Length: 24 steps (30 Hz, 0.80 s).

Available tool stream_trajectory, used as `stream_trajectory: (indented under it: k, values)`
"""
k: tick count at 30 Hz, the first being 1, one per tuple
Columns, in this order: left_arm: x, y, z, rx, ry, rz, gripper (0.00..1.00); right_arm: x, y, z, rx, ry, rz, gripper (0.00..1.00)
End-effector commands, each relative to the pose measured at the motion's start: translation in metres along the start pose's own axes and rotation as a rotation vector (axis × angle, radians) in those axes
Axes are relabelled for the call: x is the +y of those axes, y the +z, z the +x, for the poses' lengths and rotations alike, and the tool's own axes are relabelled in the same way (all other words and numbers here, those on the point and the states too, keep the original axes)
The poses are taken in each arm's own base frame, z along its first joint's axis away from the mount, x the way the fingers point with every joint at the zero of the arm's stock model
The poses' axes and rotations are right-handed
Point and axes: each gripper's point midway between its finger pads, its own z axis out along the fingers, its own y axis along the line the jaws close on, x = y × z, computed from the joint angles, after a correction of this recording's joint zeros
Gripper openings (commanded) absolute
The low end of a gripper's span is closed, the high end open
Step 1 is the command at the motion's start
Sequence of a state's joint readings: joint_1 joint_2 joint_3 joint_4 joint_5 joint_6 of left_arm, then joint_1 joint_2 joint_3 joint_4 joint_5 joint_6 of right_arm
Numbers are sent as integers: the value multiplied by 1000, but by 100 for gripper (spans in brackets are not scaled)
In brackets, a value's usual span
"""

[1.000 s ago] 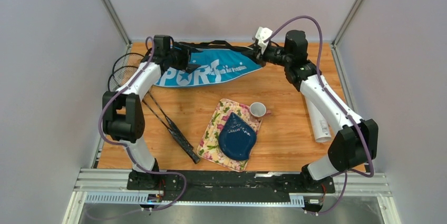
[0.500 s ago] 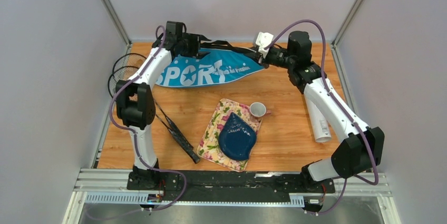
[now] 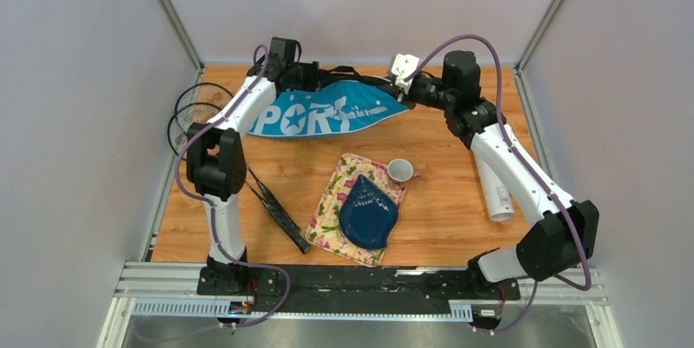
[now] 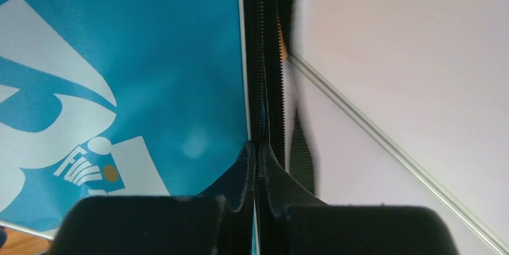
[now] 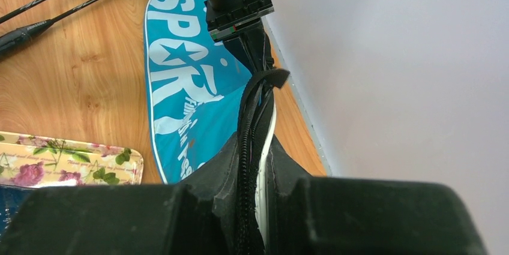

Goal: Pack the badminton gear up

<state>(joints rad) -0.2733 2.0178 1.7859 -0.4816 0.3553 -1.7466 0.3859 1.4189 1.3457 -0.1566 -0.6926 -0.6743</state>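
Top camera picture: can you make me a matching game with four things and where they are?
Things:
1. racket bag
2. white tube
3. small cup
4. rackets

Places:
A. left side
B. along the back
C. beside the flowery tray
D. far right side

Pairs: 1-B, 2-D, 3-C, 4-A

You've got the bag [image 3: 327, 110] along the far edge of the table [image 3: 442, 201], rackets [image 3: 278, 215] left of it, plate [image 3: 368, 213] on the tray [image 3: 331, 192] centre, cup [image 3: 400, 170] just behind, tube [image 3: 497, 201] right.
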Motion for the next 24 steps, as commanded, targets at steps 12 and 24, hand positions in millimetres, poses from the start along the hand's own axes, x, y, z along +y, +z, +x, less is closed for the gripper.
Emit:
stream_trajectory:
  k: [12,24]
  values:
    - [-80,-46,17,-240,551,368,0,-43,-28,-7,-14,239,373,67]
    - [-27,-49,45,-441,968,397,0,-63,-22,18,178,806,455,93]
